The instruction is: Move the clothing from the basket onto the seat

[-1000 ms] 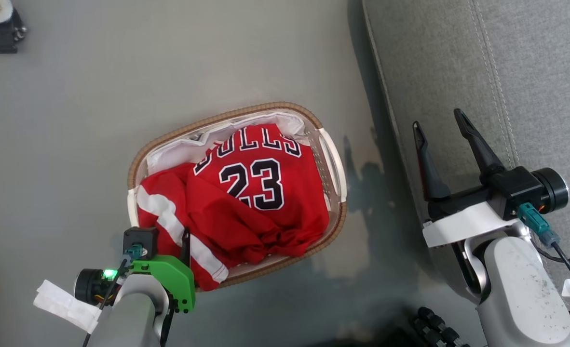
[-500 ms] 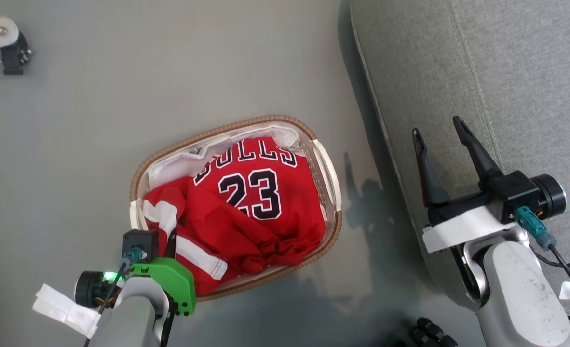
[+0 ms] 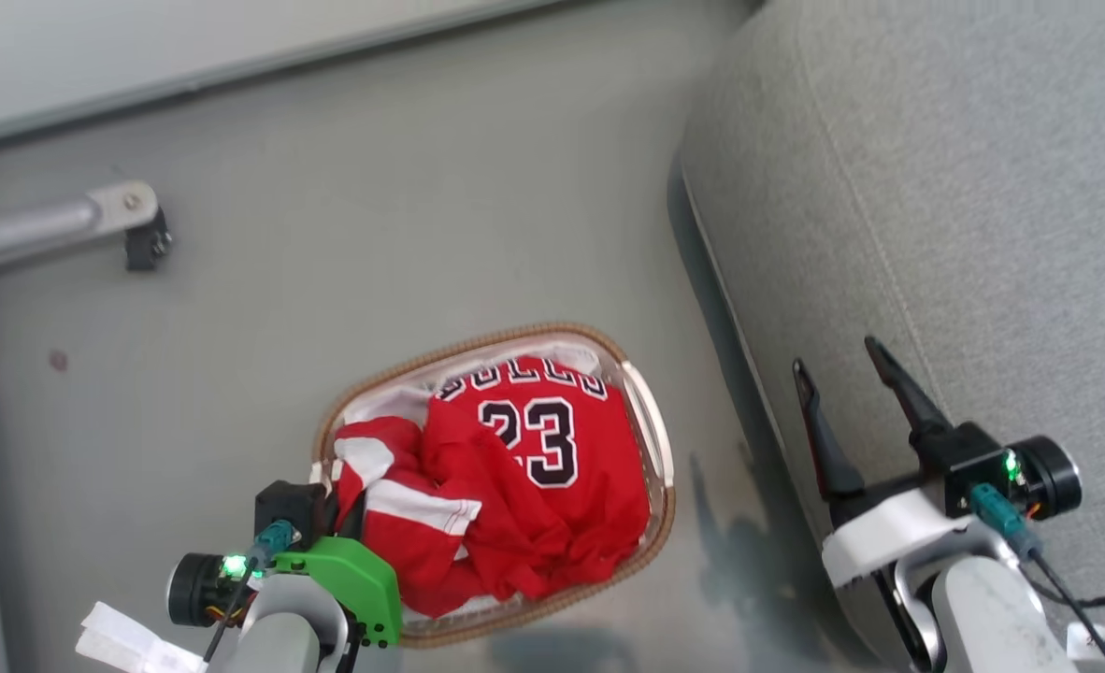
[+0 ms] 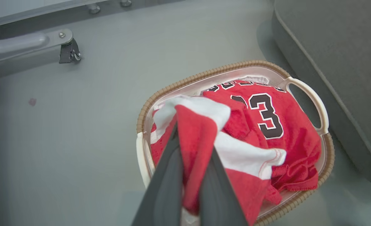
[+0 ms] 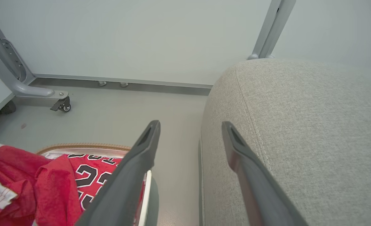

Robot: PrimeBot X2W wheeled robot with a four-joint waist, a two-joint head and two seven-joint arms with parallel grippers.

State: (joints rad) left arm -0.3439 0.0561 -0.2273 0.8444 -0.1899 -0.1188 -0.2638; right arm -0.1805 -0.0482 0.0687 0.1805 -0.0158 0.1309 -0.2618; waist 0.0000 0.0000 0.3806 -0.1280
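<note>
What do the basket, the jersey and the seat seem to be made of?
The basket: glossy white plastic, probably; its brown rim looks woven. The jersey: soft red fabric, matte, creased. The seat: grey woven upholstery, grainy, with stitched seams.

a smooth, pale grey floor with a faint sheen. on it sits a small oval white basket with a brown woven rim. a large grey fabric seat rises just beside it, with a narrow strip of floor between them. well apart from the basket, a grey metal leg ends in a small black caster. a tiny reddish spot marks the floor nearby.
</note>
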